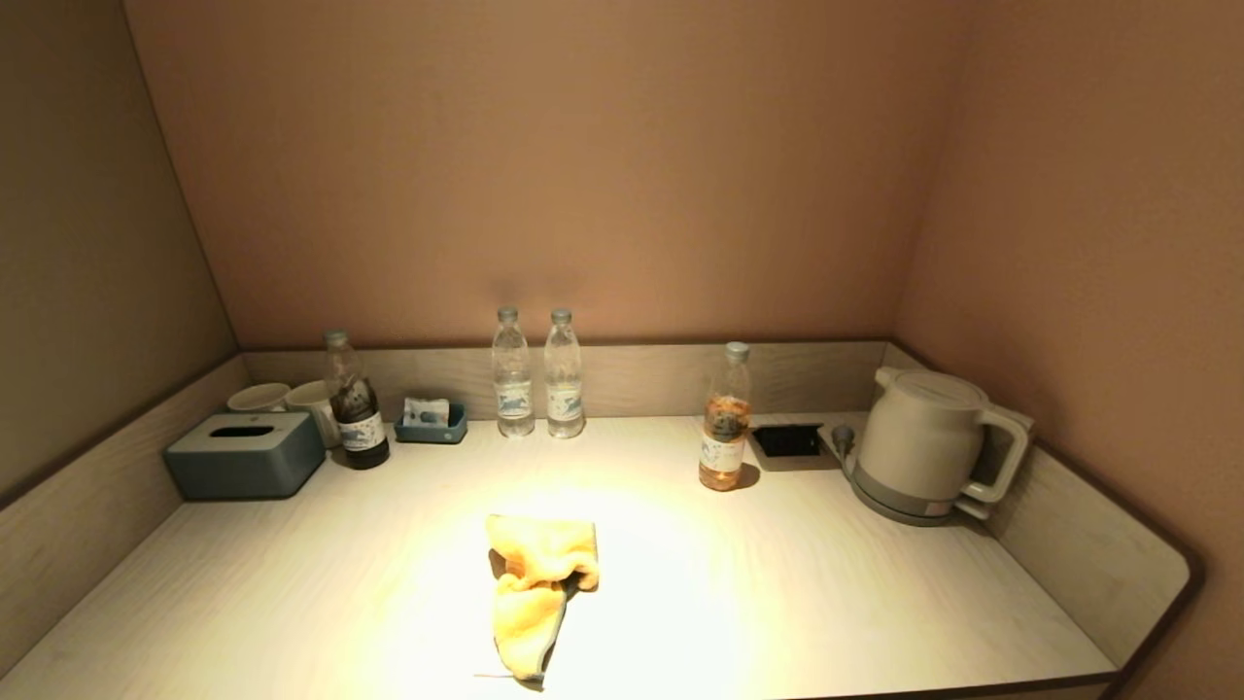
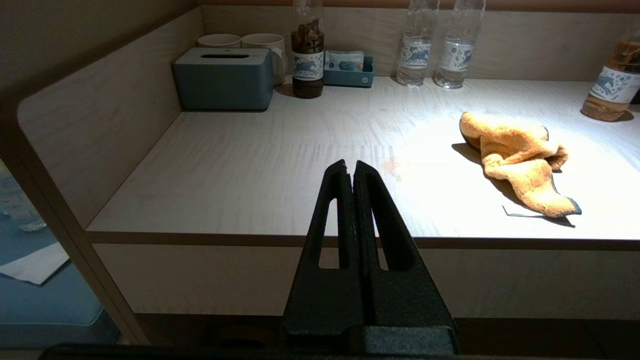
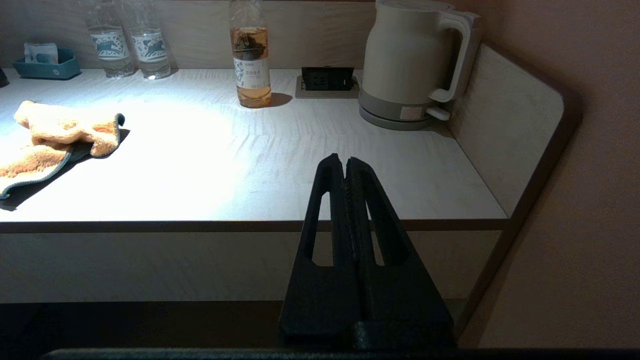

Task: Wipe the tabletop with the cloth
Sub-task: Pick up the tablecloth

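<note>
Lining the back wall behind the cloth [image 1: 537, 593] are a blue tissue box [image 1: 245, 454], two mugs [image 1: 289, 399], a dark bottle [image 1: 356, 413], a small blue tray [image 1: 431, 425], two clear water bottles [image 1: 537, 373], an amber bottle [image 1: 726, 420], a recessed socket [image 1: 786, 440] and a pale kettle [image 1: 925, 444]; all of them stand well apart from the cloth, and bare tabletop [image 1: 826, 583] surrounds it on every side. The cloth is orange with a dark edge, crumpled and elongated. Its long axis runs from a bunched, wider end nearer the water bottles to a narrow tail pointing toward the table's front edge, close to that edge. It lies under the bright pool of light. Neither arm shows in the head view. The left gripper [image 2: 350, 167] hangs off the table's front edge, on the tissue-box side of the cloth, with its fingers pressed together on nothing. The right gripper [image 3: 346, 164] hangs off the same front edge, on the kettle side of the cloth, fingers likewise closed and empty. Both are well apart from the cloth.
</note>
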